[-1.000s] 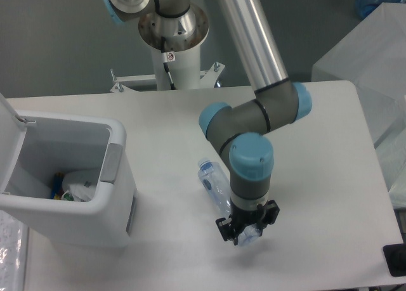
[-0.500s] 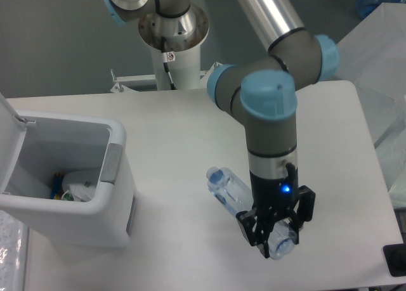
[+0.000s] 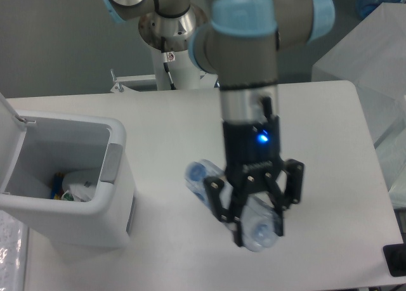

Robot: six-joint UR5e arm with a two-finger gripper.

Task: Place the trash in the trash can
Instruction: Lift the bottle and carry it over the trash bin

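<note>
A clear bluish crushed plastic bottle (image 3: 204,182) hangs in the air above the table, lying slantwise, with its far end near the lower right. My gripper (image 3: 259,222) is shut on the bottle, black fingers on both sides of its body. The trash can (image 3: 89,221), a white boxy bin with a grey panel, stands at the left with its lid (image 3: 9,123) swung up. Inside it lies a crumpled white wrapper (image 3: 79,187) with coloured print.
The white table (image 3: 330,145) carries the bin at its left edge. The arm's base column (image 3: 172,47) rises at the back centre. Translucent plastic sheeting (image 3: 374,56) covers something at the right. A dark object (image 3: 396,260) sits at the lower right corner.
The gripper has risen well above the table with the bottle in it and has shifted slightly right. The arm's wrist now looms larger in the view.
</note>
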